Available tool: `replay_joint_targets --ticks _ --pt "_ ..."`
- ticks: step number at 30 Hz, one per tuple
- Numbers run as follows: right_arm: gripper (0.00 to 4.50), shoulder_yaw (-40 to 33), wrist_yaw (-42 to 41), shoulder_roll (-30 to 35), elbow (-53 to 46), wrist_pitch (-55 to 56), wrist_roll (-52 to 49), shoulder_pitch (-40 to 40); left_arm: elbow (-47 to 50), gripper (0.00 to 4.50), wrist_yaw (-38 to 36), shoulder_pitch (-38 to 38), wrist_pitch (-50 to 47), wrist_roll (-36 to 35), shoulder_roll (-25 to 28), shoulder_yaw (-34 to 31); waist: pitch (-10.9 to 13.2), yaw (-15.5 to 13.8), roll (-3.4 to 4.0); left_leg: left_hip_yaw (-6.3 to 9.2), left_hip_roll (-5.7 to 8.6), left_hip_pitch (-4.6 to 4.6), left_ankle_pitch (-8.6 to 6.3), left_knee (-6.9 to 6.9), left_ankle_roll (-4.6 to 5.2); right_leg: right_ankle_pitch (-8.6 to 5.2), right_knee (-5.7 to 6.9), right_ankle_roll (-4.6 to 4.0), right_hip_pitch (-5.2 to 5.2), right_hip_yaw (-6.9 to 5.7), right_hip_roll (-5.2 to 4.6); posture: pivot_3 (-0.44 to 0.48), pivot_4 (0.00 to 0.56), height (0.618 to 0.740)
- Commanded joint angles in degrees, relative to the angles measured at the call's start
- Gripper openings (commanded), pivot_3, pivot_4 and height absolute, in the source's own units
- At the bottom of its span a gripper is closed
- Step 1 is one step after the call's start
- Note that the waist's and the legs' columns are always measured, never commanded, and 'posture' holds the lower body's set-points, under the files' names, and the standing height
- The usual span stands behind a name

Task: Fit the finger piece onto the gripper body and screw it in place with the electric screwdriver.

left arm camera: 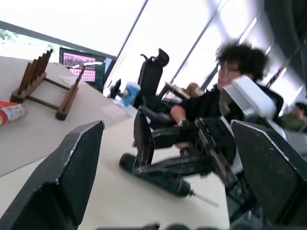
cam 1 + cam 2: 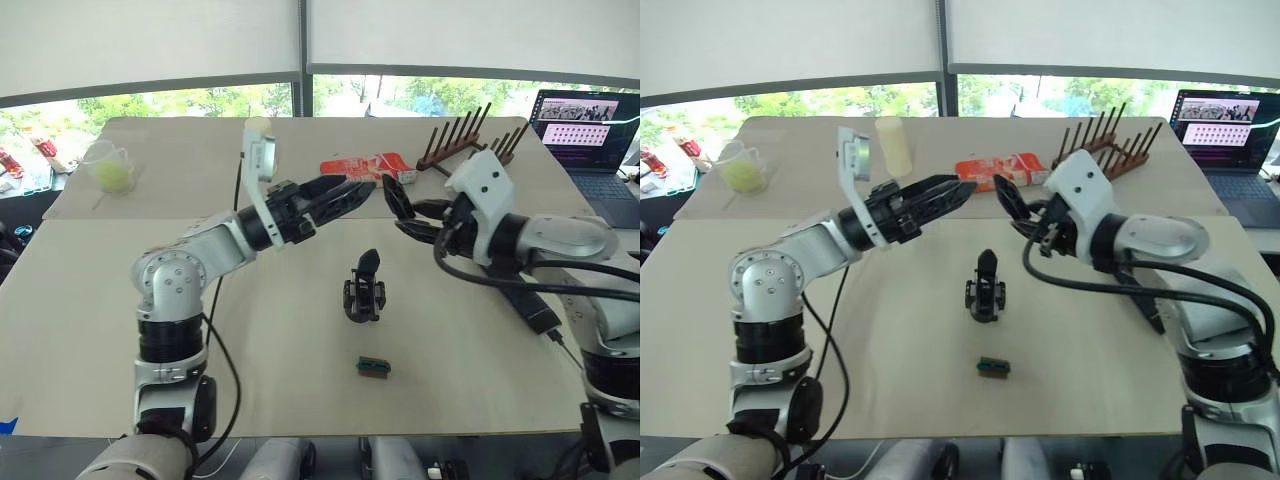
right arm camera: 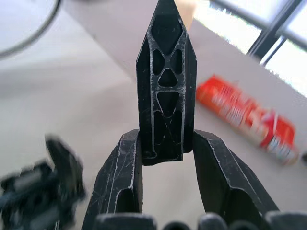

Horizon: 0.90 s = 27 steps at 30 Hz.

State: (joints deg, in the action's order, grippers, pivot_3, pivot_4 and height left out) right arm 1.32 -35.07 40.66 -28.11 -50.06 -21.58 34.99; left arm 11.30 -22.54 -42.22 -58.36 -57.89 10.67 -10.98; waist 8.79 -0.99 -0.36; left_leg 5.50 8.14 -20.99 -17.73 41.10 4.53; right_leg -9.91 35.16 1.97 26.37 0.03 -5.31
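Two arms hang raised above the pale table (image 2: 300, 400), their tips close to each other over its middle. Our right tool (image 3: 165, 148) is clamped on the finger piece (image 3: 165, 81), a glossy black ribbed part that stands straight up between the two fingers and tapers to a point; in the left eye view the same piece (image 2: 393, 198) juts from that tool toward the left arm. Our left tool (image 2: 345, 195) has its fingers apart and holds nothing, pointing at the right tool from just beside it.

Below the two tools, the gripper body (image 2: 365, 290) stands upright on the table, well apart from both, its own pointed finger sticking up. Near it, toward us, lies a small green-and-brown block (image 2: 373, 368). The electric screwdriver (image 1: 163, 175) lies flat on the table on the right side, under the right arm, its thin bit showing in the left wrist view.

Farther back we see a red packet (image 2: 368, 166), a wooden rack (image 2: 465, 140), a laptop (image 2: 585, 135) and a clear cup (image 2: 110, 165).
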Motion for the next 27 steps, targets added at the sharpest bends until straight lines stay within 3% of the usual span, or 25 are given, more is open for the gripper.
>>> replay_joint_targets --ticks 1,4,7,18,21,24,27 --pt "1.12 1.23 2.84 -2.51 -3.4 3.1 1.73 -0.07 -0.21 4.5 4.87 -1.06 1.12 -1.74 -2.35 -1.7 0.0 0.08 0.0 0.0 -0.01 -0.01 0.01 -0.03 -0.01 0.0 0.02 0.0 0.02 0.0 0.0 0.0 0.15 0.74" --pt "1.12 2.27 3.41 -3.47 -4.27 4.0 2.54 -0.55 -1.0 3.67 5.83 -1.07 1.53 -2.36 -2.97 -2.1 0.0 0.22 0.0 0.0 -0.01 0.0 0.03 -0.07 -0.04 0.0 0.03 0.0 0.05 0.0 0.03 0.0 0.15 0.74" --pt "1.12 2.67 3.59 -3.81 -4.57 4.09 2.76 -0.53 -1.24 2.27 5.69 -1.53 1.02 -2.0 -2.71 -1.09 0.0 0.21 0.01 0.0 -0.01 0.0 0.04 -0.06 -0.05 0.0 0.04 0.0 0.05 -0.01 0.07 0.0 0.15 0.74" --pt "1.12 3.53 2.96 -3.81 -4.25 4.77 4.05 0.28 -1.16 2.2 9.45 -1.26 1.78 -3.69 -6.3 -1.88 0.0 0.26 0.01 0.0 -0.01 0.01 0.04 -0.08 -0.05 0.0 0.03 0.0 0.04 0.0 0.09 0.0 0.15 0.74" --pt "1.12 3.75 2.84 -3.58 -4.58 5.03 4.48 0.57 -1.33 1.34 9.9 -1.29 3.19 -3.9 -6.59 -2.31 0.0 0.26 0.01 0.0 -0.01 0.01 0.04 -0.08 -0.05 0.0 0.03 0.0 0.05 0.01 0.09 0.0 0.15 0.74" --pt "1.12 3.88 2.54 -3.42 -4.9 4.95 4.68 0.63 -1.47 0.0 10.34 -1.53 4.08 -4.2 -6.68 -2.5 0.0 0.28 0.01 0.0 0.0 0.02 0.04 -0.09 -0.05 0.0 0.03 0.0 0.05 0.02 0.1 0.0 0.15 0.74" --pt "1.12 4.0 2.3 -3.28 -5.29 4.79 4.95 0.56 -1.31 0.0 10.5 -1.54 3.92 -4.97 -6.53 -2.33 0.0 0.23 0.01 0.0 -0.02 0.03 0.04 -0.11 -0.06 0.0 -0.01 0.0 0.03 0.01 0.1 0.0 0.15 0.74"
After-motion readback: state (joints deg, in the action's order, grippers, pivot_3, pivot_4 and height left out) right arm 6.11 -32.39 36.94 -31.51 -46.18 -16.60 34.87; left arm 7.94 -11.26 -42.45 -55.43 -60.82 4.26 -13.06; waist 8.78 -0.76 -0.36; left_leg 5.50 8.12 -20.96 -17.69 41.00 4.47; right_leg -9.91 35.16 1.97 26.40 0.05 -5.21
